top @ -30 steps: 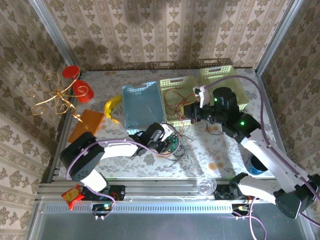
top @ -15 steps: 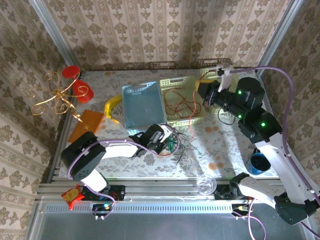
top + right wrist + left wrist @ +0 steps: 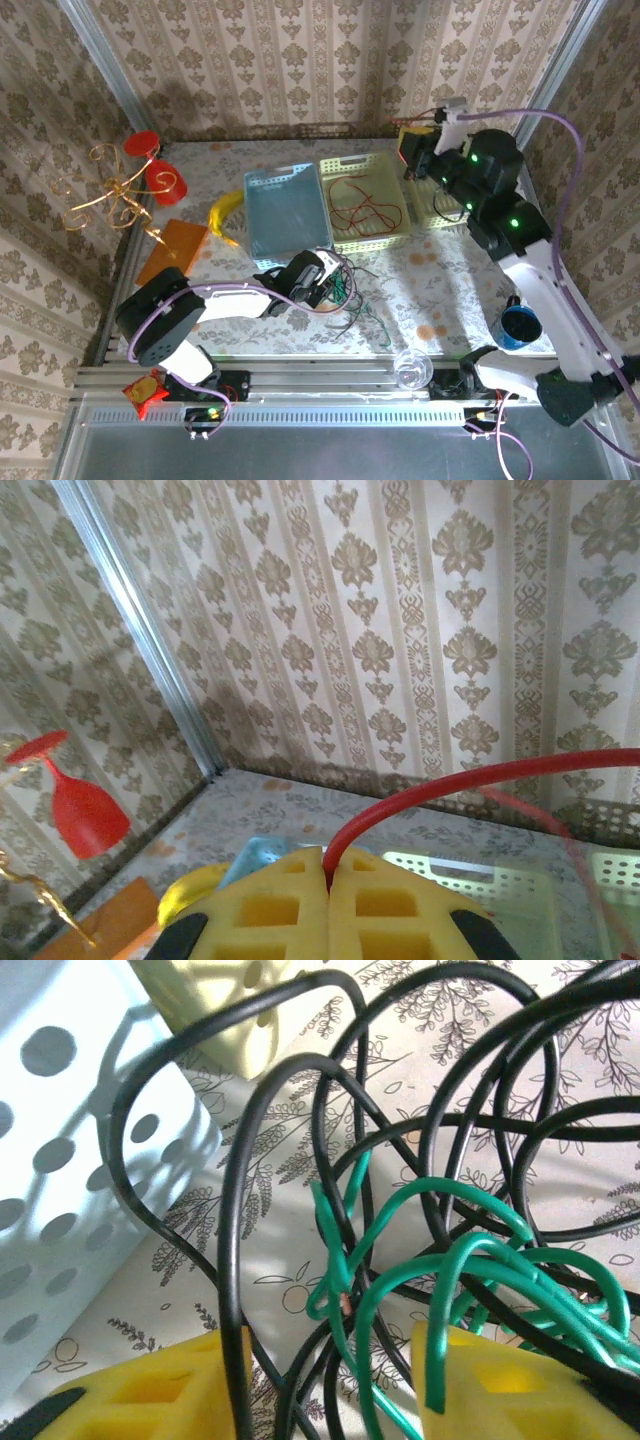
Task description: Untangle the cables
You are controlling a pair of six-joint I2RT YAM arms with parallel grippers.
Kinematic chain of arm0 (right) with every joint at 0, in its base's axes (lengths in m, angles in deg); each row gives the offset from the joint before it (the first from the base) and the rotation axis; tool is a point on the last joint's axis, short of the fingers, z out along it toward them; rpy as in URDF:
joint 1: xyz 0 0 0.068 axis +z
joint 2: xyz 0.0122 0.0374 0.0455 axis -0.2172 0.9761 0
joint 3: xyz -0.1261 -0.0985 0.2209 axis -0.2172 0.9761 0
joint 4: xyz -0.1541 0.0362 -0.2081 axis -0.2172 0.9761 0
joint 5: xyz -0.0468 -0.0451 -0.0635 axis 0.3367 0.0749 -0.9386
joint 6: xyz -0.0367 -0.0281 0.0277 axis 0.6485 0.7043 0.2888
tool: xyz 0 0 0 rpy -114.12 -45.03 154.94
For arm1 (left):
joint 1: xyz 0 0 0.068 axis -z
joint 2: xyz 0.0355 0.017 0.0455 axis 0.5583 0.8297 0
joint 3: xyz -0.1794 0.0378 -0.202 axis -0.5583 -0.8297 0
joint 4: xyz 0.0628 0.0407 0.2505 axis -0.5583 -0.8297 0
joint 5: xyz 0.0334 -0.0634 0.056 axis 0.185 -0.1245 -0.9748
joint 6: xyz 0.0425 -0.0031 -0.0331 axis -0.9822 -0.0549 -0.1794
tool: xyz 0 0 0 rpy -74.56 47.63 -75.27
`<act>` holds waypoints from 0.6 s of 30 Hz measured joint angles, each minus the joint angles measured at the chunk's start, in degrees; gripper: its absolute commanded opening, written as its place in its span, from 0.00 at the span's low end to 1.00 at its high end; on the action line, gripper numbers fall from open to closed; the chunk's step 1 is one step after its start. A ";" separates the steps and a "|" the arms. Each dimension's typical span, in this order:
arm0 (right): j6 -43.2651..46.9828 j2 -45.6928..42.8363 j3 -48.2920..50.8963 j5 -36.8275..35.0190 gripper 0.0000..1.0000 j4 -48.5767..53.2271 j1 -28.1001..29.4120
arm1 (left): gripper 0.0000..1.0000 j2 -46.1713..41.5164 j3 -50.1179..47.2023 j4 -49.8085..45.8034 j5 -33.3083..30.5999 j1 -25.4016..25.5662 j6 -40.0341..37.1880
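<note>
- The black cables (image 3: 232, 1260) and green cable (image 3: 575, 1295) are lying knotted in one loose tangle on the patterned table (image 3: 450, 290), just in front of the blue basket (image 3: 285, 205).
- The red cable (image 3: 365, 205) is lying apart from that tangle, mostly coiled inside the yellow-green basket (image 3: 340, 240) beside the blue one.
- The left gripper (image 3: 335, 283) is reaching low into the black-and-green tangle.
- In the left wrist view its jaws are standing apart, and black and green loops are passing through the gap between the yellow fingers (image 3: 150, 1395).
- I cannot tell whether any strand is pressing on a pad.
- The right gripper (image 3: 412, 150) is hanging high over the far right corner, above a second pale basket (image 3: 445, 205).
- In the right wrist view its jaws are pressing together, pinching one end of the red cable, which is arcing up and away to the right.
- A red glass (image 3: 85, 810) is standing near the left wall, and in the top view it is sitting beside a gold wire stand (image 3: 105, 195).
- An orange block (image 3: 170, 250) and a yellow curved piece (image 3: 225, 213) are lying left of the blue basket.
- A blue cup (image 3: 520, 325) is sitting near the table's right edge.
- A clear glass (image 3: 410, 370) is sitting at the near edge.
</note>
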 measured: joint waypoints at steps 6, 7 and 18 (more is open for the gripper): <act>1.18 13.62 -2.67 2.38 0.00 -0.42 -1.60 | 0.53 -2.95 0.00 0.00 -1.07 -0.09 0.17; 1.14 16.37 -2.69 2.95 0.00 -0.17 -1.60 | 0.55 -3.63 0.00 -0.02 -1.25 -0.17 0.17; -3.87 42.80 -4.09 5.88 0.10 9.57 -1.07 | 0.58 -6.60 -0.15 -0.09 -2.25 -0.44 0.44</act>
